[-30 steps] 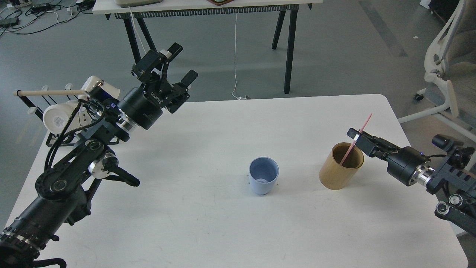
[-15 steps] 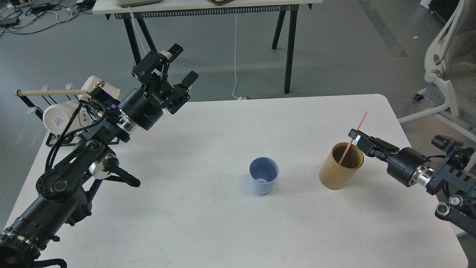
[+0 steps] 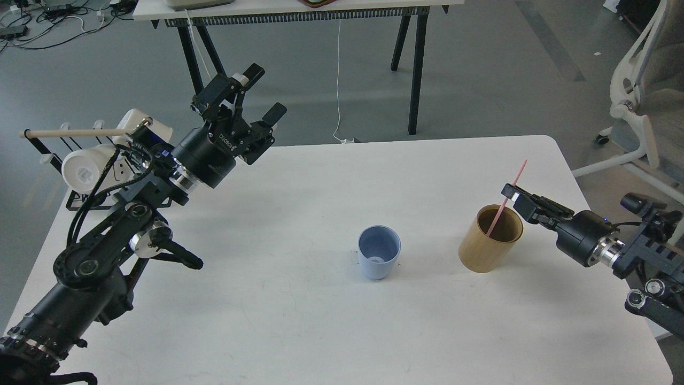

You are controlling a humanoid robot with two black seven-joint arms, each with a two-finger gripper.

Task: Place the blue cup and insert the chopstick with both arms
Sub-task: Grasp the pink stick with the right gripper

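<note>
A: Head view, and the blue cup (image 3: 379,259) stands upright on the white bench (image 3: 299,331), mouth up, near the middle and clear of both arms

B: Where's the chopstick (image 3: 505,198)?

A: Its lower end is down inside the tan holder (image 3: 490,238), just to the right of the cup, and the pink shaft leans up and away to the right, over the holder's far rim. So the long axis runs steeply, from low-left to high-right

B: And the right gripper (image 3: 514,193)?

A: It sits right at the shaft, just above the holder's rim on the far right side. The tip is small and dark from here; I cannot tell whether the jaws are clamped on the stick or slack beside it

B: The left gripper (image 3: 259,99)?

A: High over the bench's far left corner, jaws plainly apart, nothing between them, well away from the cup. Behind it, a wire rack (image 3: 59,155) with white mugs (image 3: 85,168)

B: So what does the next move turn on?

A: The stick lies on the right arm's side, and the cup is to the left of the holder. My judgement: lift along that tilted axis until the tip clears the tan rim, then carry left to the cup's mouth, with the right arm far the nearer
</note>
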